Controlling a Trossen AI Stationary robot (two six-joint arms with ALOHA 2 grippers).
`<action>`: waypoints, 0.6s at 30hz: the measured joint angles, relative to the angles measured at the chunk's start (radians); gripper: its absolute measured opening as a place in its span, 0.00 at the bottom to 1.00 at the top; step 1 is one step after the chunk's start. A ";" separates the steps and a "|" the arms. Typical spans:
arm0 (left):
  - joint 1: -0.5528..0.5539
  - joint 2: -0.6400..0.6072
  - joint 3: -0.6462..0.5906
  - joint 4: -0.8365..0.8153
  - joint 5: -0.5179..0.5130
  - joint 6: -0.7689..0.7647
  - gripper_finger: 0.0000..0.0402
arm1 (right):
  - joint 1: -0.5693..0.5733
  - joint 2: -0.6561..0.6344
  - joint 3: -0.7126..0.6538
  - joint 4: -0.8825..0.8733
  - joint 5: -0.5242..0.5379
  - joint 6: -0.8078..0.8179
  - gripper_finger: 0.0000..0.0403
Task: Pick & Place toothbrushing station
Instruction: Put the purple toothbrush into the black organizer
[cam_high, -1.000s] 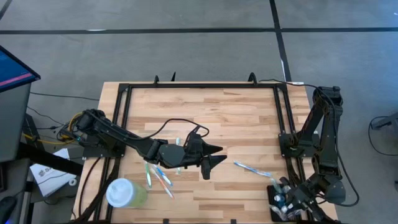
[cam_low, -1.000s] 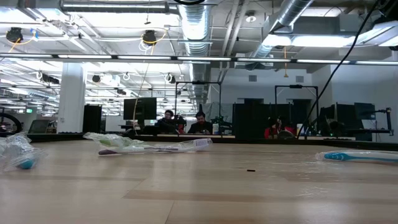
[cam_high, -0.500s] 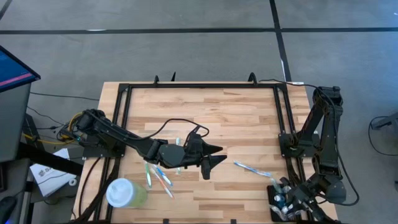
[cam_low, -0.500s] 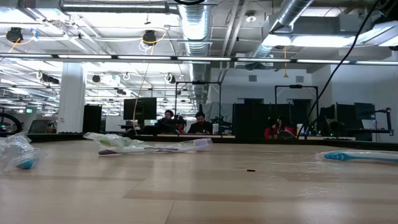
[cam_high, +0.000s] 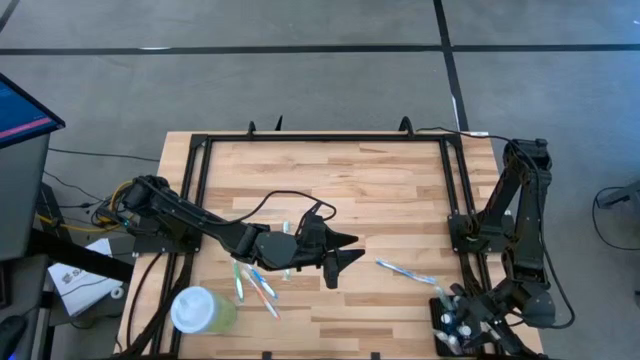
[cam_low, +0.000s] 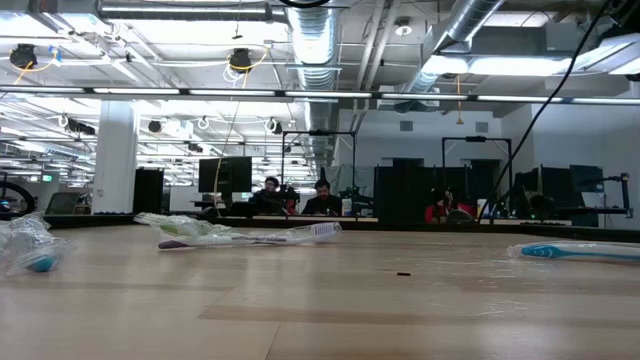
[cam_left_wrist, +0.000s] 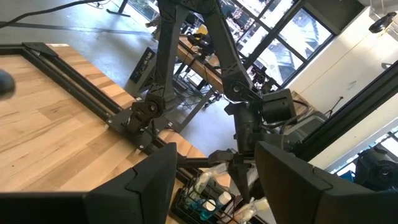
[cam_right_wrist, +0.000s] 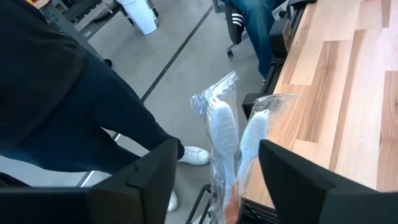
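The black toothbrushing station (cam_high: 446, 326) stands at the table's near right corner, with wrapped toothbrushes upright in it. It also shows in the left wrist view (cam_left_wrist: 198, 203). My right gripper (cam_high: 468, 318) is open right beside it. In the right wrist view its fingers stand wide on either side of two wrapped toothbrushes (cam_right_wrist: 231, 140) and do not touch them. My left gripper (cam_high: 347, 250) is open and empty over the middle of the table, pointing toward the right edge.
Several loose toothbrushes (cam_high: 256, 282) lie near the left arm, and one (cam_high: 405, 270) lies to the right of centre. A pale green cup with a white lid (cam_high: 200, 310) stands near left. A person (cam_right_wrist: 56, 106) stands beyond the table's edge. A black frame (cam_high: 320, 138) rims the table.
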 joint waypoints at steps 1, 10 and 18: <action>0.000 0.000 0.000 0.000 0.000 0.000 0.53 | 0.000 0.000 0.000 0.000 0.000 0.000 0.56; 0.000 0.000 0.000 0.000 0.000 0.000 0.53 | -0.001 -0.041 0.000 0.015 0.002 0.037 0.54; 0.000 0.000 0.000 0.000 0.000 0.000 0.53 | -0.001 -0.136 0.000 0.073 0.003 -0.009 0.44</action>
